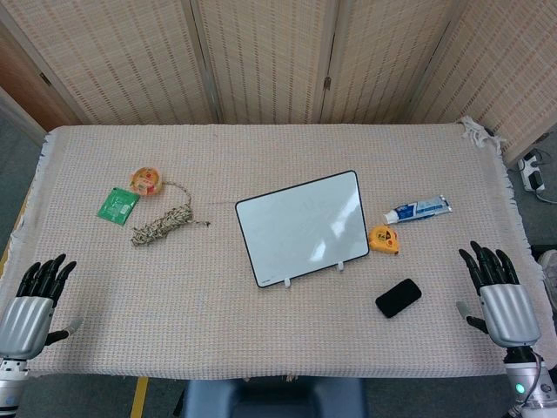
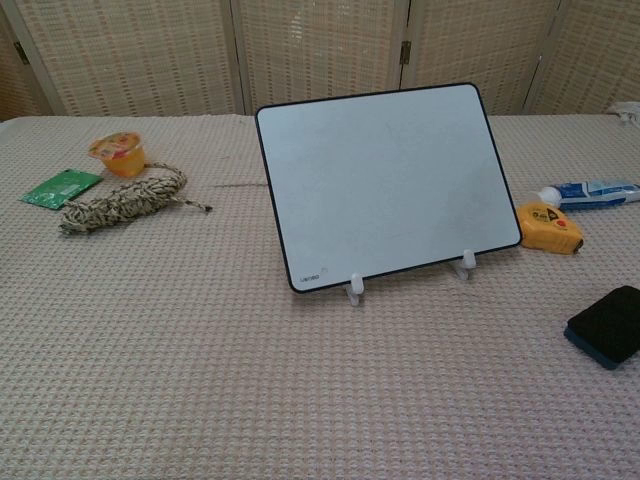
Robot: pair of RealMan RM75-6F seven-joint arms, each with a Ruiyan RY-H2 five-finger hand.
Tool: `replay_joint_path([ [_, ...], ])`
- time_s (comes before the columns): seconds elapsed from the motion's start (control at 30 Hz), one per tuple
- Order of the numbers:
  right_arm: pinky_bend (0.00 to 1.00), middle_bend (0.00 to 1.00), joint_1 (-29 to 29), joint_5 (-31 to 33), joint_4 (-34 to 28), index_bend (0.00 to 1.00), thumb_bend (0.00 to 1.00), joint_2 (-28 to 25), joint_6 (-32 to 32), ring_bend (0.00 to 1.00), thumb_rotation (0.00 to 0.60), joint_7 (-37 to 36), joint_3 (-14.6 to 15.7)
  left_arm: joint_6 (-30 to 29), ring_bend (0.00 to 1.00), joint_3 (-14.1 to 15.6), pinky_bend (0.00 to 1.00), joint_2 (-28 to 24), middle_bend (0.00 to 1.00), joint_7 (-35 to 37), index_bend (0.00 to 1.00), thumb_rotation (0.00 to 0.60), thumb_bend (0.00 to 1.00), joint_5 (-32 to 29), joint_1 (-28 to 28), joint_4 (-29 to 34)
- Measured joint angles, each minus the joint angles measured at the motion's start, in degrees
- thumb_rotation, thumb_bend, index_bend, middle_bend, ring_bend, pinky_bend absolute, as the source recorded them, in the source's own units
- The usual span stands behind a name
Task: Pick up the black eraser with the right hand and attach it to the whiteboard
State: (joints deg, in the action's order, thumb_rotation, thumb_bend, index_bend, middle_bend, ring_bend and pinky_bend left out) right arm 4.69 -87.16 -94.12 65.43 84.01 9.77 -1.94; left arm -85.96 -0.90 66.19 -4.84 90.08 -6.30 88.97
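Note:
The black eraser lies flat on the cloth, in front and to the right of the whiteboard. The whiteboard is propped on two small white feet and leans back, its face bare. My right hand rests at the table's right front edge, fingers spread, holding nothing, a short way right of the eraser. My left hand rests at the left front edge, fingers also spread and empty. Neither hand appears in the chest view.
A yellow tape measure and a toothpaste tube lie right of the board. At the left are a coil of rope, a jelly cup and a green packet.

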Motion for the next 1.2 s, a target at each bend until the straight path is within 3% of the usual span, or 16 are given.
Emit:
replay_joint_path([
  [0.27,0.00,0.00,0.6,0.7,0.2,0.00,0.31,-0.2,-1.8,0.00,0.600,-0.2,0.0,0.8,0.00,0.2,0.00,0.1,0.01,-0.8,0.00,0.600,0.22,-0.5,0.0,0.8],
  [0.43,0.00,0.00,2.7,-0.1,1.2,0.01,0.30,-0.1,-6.3,0.00,0.600,0.0,0.8,1.3,0.00,0.0,0.00,-0.1,0.01,0.1,0.00,0.600,0.23,-0.8,-0.4,0.8],
  [0.67,0.00,0.00,9.2,-1.3,0.1,0.25,0.30,-1.4,-18.6,0.00,0.600,4.3,2.0,1.4,0.00,0.2,0.00,-0.1,0.01,0.1,0.00,0.600,0.23,-0.5,-0.5,0.7],
  [0.77,0.00,0.00,12.3,-0.8,-1.0,0.30,0.30,-1.6,-23.5,0.00,0.600,8.0,2.1,0.8,0.00,0.1,0.00,-0.2,0.01,0.7,0.00,0.600,0.23,-0.4,-0.3,0.8],
  [0.93,0.00,0.00,15.9,1.4,-2.0,0.30,0.30,-1.0,-28.8,0.00,0.600,11.6,2.2,0.6,0.00,-0.3,0.00,0.0,0.01,0.3,0.00,0.600,0.22,-1.2,-0.2,0.6],
  [1.2,0.00,0.00,17.6,4.9,-0.9,0.30,0.30,1.2,-31.3,0.00,0.600,14.9,2.6,0.6,0.00,-0.1,0.00,-0.1,0.00,0.9,0.00,0.600,0.22,-1.0,-0.1,0.8],
])
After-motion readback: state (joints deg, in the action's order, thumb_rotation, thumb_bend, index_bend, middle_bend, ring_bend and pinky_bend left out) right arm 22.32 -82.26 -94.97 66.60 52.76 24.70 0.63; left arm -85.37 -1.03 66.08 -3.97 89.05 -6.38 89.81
